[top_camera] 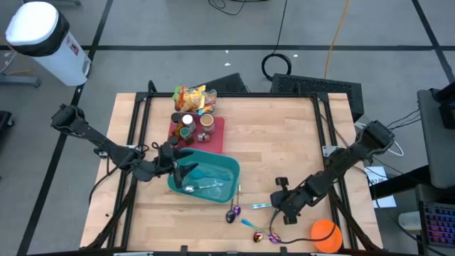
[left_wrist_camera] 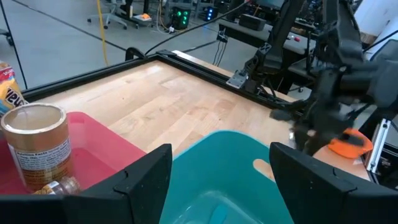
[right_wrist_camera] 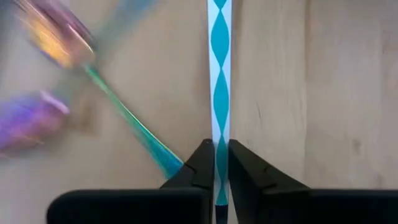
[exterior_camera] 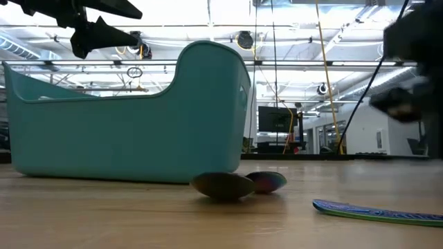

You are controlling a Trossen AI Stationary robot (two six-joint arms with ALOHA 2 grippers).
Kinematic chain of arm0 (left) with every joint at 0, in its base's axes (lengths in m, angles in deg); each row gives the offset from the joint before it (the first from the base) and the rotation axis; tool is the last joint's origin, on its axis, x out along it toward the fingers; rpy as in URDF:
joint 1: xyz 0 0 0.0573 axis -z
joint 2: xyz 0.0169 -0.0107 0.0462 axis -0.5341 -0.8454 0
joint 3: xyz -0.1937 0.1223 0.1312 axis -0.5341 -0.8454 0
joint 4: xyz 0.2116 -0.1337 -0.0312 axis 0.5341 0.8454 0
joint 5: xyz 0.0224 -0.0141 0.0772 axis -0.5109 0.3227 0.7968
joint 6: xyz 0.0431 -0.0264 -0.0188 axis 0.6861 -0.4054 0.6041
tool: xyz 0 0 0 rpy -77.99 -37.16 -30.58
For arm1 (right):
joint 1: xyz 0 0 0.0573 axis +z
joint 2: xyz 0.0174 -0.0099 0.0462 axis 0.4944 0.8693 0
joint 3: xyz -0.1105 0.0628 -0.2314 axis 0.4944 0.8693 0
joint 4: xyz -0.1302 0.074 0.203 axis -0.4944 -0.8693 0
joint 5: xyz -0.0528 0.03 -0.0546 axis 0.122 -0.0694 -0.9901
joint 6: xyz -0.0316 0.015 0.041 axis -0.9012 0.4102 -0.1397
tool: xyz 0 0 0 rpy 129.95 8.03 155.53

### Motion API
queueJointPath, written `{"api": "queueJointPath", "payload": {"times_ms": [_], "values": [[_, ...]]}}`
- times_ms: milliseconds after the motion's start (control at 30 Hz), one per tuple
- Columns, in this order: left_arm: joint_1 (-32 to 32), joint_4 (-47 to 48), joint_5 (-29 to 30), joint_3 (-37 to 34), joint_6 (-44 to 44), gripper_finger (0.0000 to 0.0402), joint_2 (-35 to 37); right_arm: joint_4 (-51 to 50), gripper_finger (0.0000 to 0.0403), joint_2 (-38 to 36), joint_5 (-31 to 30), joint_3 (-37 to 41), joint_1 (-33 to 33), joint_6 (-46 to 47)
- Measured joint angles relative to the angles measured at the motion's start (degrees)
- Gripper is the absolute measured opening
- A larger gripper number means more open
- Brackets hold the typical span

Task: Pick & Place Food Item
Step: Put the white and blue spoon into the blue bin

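Well, starting at nine o'clock on the table, I have the left gripper (top_camera: pixel 186 169) hovering over the near-left rim of the teal bin (top_camera: pixel 229 173), its fingers (left_wrist_camera: pixel 142 180) spread wide and holding nothing. Just beyond the bin, toward twelve o'clock, sits the red tray (top_camera: pixel 217 132) of food items: a labelled can (left_wrist_camera: pixel 38 145) stands upright on it, rigid and moderately heavy by my guess, smooth-sided, best taken across its middle. The snack bag (top_camera: pixel 192 97) behind would be light and crinkly. Moving toward five o'clock, the right gripper (top_camera: pixel 279 210) is nearly closed on a thin teal-patterned handle (right_wrist_camera: pixel 219 93), apparently a utensil: stiff, light, slippery, so I'd pinch it squarely. An orange bowl (top_camera: pixel 325 232) lies at five o'clock, just beside.
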Motion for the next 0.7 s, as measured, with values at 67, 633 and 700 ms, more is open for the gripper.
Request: {"api": "queueJointPath", "payload": {"times_ms": [67, 633, 700], "values": [[0.0, -0.2, 0.0, 0.0, 0.0, 0.0278, 0.0, 0.8, 0.0011, -3.6, -1.6, -0.2, 0.0, -1.4], [-9.4, -27.2, -13.6, 0.0, 0.0, 0.0278, -12.0, 31.9, 0.0015, -9.3, -35.6, -0.3, -10.9, -58.8], [-10.1, -30.4, -15.7, 0.3, 2.9, 0.0278, -14.1, 32.7, 0.0015, -8.3, -35.7, -0.3, -13.0, -59.2]]}}
